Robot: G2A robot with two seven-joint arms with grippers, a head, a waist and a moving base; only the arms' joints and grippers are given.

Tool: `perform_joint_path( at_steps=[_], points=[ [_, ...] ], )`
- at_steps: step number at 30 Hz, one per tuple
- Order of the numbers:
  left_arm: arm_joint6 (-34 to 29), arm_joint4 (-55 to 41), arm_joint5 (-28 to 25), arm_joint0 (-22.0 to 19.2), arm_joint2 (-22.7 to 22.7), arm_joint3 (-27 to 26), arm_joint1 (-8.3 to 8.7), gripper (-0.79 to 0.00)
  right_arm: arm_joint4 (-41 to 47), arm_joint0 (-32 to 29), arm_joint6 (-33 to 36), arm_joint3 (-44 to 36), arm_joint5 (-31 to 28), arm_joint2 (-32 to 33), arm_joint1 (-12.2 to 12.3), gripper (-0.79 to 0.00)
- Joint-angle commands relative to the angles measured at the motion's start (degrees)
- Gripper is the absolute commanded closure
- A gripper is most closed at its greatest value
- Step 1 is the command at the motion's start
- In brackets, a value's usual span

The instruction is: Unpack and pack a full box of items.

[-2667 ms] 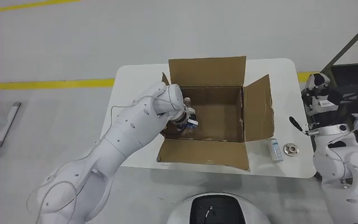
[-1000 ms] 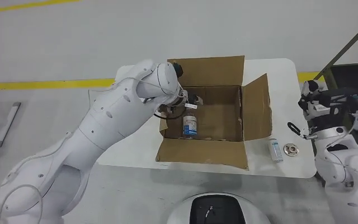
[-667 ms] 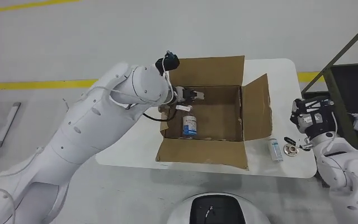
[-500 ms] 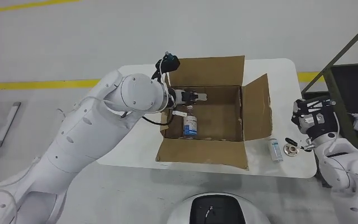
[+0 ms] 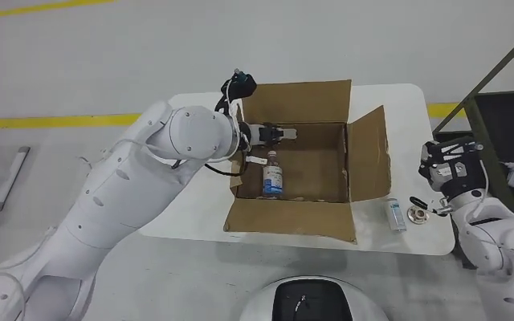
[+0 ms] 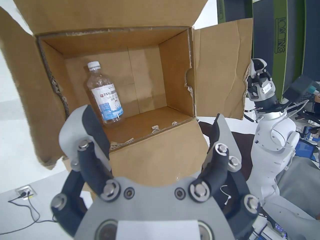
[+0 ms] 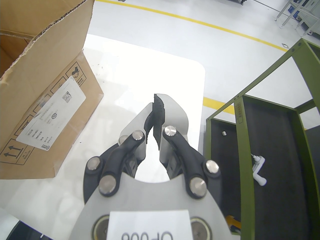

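Now the bottle (image 5: 271, 175) lies flat on the floor of the box (image 5: 297, 222), cap pointing away from the robot, left pincer (image 6: 152, 117) spread wide and empty, right pincer (image 7: 156, 116) pressed together.

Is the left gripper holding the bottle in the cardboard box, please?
No, the left gripper has its jaws open and empty; the bottle sits apart inside the cardboard box.

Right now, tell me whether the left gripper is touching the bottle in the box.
Apart. The left wrist view shows the open left gripper outside the box wall, the bottle inside.
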Motion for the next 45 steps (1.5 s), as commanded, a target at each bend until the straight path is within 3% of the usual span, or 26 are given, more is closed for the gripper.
perform_joint_path(
  at_steps=[1,8,11,18,30,35,40,44,45],
  points=[
    [-0.3,0.6,-0.4,0.0,-1.8,0.2,0.61,-0.785,0.3,0.5,4.5,-0.9,-0.4,0.5,0.2,0.0],
    [-3.7,5.3,-0.4,0.9,-7.1,-0.3,3.41,-0.785,1.5,3.1,20.4,-2.8,-6.7,1.9,1.3,0.0],
    [-3.8,6.9,-0.2,1.9,-9.9,-1.0,4.72,-0.785,1.6,3.9,24.5,-2.9,-10.3,1.6,1.7,0.0],
    [-4.1,10.8,1.7,5.8,-15.6,-4.4,7.54,-0.785,1.9,4.2,30.5,-1.5,-11.7,0.4,2.3,0.0],
    [-4.2,10.9,1.8,6.0,-15.8,-4.5,7.64,-0.785,1.8,3.5,29.7,-1.6,-12.3,-0.5,2.3,0.0],
    [-4.2,10.9,1.8,6.0,-15.8,-4.5,7.64,-0.785,2.6,4.7,39.9,-2.9,-10.4,-3.3,2.5,0.0],
    [-4.2,10.9,1.8,6.0,-15.8,-4.5,7.64,-0.785,5.2,6.4,50.0,-5.6,-3.0,-6.3,2.4,0.0],
    [-4.2,10.9,1.8,6.0,-15.8,-4.5,7.64,-0.785,3.4,6.6,53.4,-5.7,-0.7,-9.1,2.4,0.0],
    [-4.2,10.9,1.8,6.0,-15.8,-4.5,7.64,-0.785,3.1,6.7,53.6,-5.2,-0.2,-9.4,2.4,-0.077]
  ],
)
